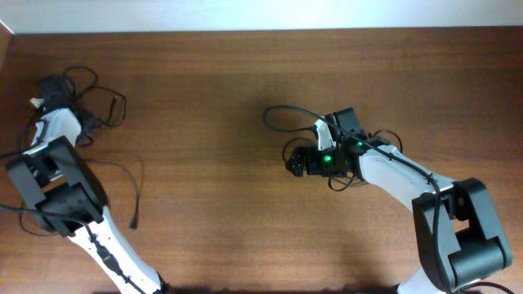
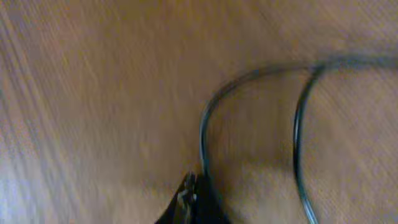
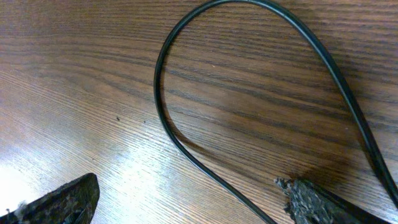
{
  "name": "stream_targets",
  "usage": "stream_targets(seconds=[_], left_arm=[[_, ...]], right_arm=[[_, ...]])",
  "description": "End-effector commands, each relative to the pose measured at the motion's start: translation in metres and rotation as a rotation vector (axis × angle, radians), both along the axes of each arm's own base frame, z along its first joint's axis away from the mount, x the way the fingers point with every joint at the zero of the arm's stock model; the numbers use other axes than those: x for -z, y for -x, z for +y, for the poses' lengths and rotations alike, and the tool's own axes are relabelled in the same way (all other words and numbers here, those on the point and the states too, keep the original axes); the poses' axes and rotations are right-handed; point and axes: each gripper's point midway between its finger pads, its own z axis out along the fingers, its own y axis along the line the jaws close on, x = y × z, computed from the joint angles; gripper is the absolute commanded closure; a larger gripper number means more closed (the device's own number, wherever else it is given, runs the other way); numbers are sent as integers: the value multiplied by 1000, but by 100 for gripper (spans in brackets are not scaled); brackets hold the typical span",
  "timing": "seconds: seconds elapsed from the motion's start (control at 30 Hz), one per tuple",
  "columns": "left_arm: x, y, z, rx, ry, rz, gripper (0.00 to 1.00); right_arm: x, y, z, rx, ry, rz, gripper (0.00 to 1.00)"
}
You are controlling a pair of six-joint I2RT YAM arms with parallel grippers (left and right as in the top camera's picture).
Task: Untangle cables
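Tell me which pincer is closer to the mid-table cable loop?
Right. The right pincer is open just beside the cable loop; the left pincer is far away at the table's left edge, among other tangled cables.

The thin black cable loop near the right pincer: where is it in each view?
Overhead: right of centre, thin black cable loop up-left of the right pincer.
Left wrist: not in it; a different, blurred black cable shows.
Right wrist: the loop arches across the middle, above the pincer's fingers.
Shared landmark: the brown wooden table.
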Motion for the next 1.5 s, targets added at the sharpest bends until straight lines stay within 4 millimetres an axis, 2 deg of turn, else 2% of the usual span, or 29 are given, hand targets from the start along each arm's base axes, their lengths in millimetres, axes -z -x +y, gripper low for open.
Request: stream_targets(seconds=[0.0, 0.07, 0.1, 0.17, 0.2, 0.23, 0.27, 0.3, 0.4, 0.5, 0.57, 0.67, 0.73, 0.77, 0.9, 0.97, 1.0, 1.03, 1.07, 1.1, 1.13, 1.2, 1.23, 1.27, 1.3, 1.33, 1.4, 1.43, 1.47], left_arm=[[7, -12, 6, 3, 3, -69, 100], [5, -7, -9, 31, 70, -48, 100], [-7, -2, -15, 2, 95, -48, 100], [-65, 15, -27, -96, 135, -106, 100], [-81, 14, -46, -78, 223, -148, 100], [-85, 9, -65, -24, 309, -172, 100], [-84, -1, -96, 56, 426, -190, 100], [-82, -6, -108, 96, 438, -182, 100], [-71, -44, -164, 360, 335, -147, 100], [-33, -56, -185, 396, 194, -35, 100], [-9, -48, -177, 362, 150, 39, 100], [22, -31, -131, 253, 83, 119, 100], [23, -18, -92, 174, 82, 107, 99], [20, -7, -51, 92, 73, 73, 96], [14, 17, 29, -59, 30, -26, 89], [12, 28, 51, -99, 42, -64, 90], [14, 26, 47, -79, 85, -81, 89], [19, 18, 25, -11, 211, -118, 82], [21, 10, 5, 47, 313, -156, 38], [15, 2, -26, 124, 464, -212, 1], [8, -1, -38, 154, 523, -237, 1], [-21, 3, -56, 181, 580, -248, 10], [-38, 7, -64, 187, 589, -243, 21], [-52, 8, -72, 202, 597, -248, 42], [-75, 9, -91, 237, 620, -257, 87], [-89, 8, -108, 271, 643, -263, 100], [-95, 5, -142, 328, 693, -239, 100], [-90, 7, -174, 377, 729, -172, 100], [-84, 17, -192, 376, 755, -98, 100]], right_arm=[[27, 12, -19, 41, 103, 59, 1], [28, 13, -20, 40, 104, 63, 1], [28, 13, -20, 40, 104, 63, 1], [28, 13, -20, 41, 104, 62, 1], [27, 12, -19, 41, 103, 58, 1], [27, 11, -19, 41, 101, 52, 1], [27, 10, -19, 41, 99, 49, 1], [27, 10, -19, 41, 99, 49, 1], [27, 11, -19, 41, 101, 55, 1], [28, 14, -20, 40, 106, 66, 1], [28, 14, -20, 40, 106, 67, 1], [28, 15, -20, 40, 107, 70, 1], [29, 15, -21, 40, 108, 72, 1], [29, 15, -21, 40, 108, 71, 1], [30, 14, -20, 41, 106, 68, 1], [30, 16, -21, 40, 109, 77, 1], [30, 17, -21, 40, 110, 80, 1], [31, 17, -21, 40, 111, 82, 1], [31, 17, -21, 40, 111, 83, 1], [31, 19, -20, 36, 110, 90, 1], [31, 21, -20, 34, 109, 96, 1], [32, 26, -15, 16, 114, 103, 1], [31, 26, -12, 6, 114, 96, 1], [31, 26, -9, -1, 116, 86, 1], [31, 25, -6, -10, 120, 73, 1], [31, 25, -6, -9, 123, 71, 1], [31, 22, -6, -7, 125, 59, 1], [31, 22, -6, -6, 125, 58, 1], [31, 22, -6, -6, 125, 58, 1]])
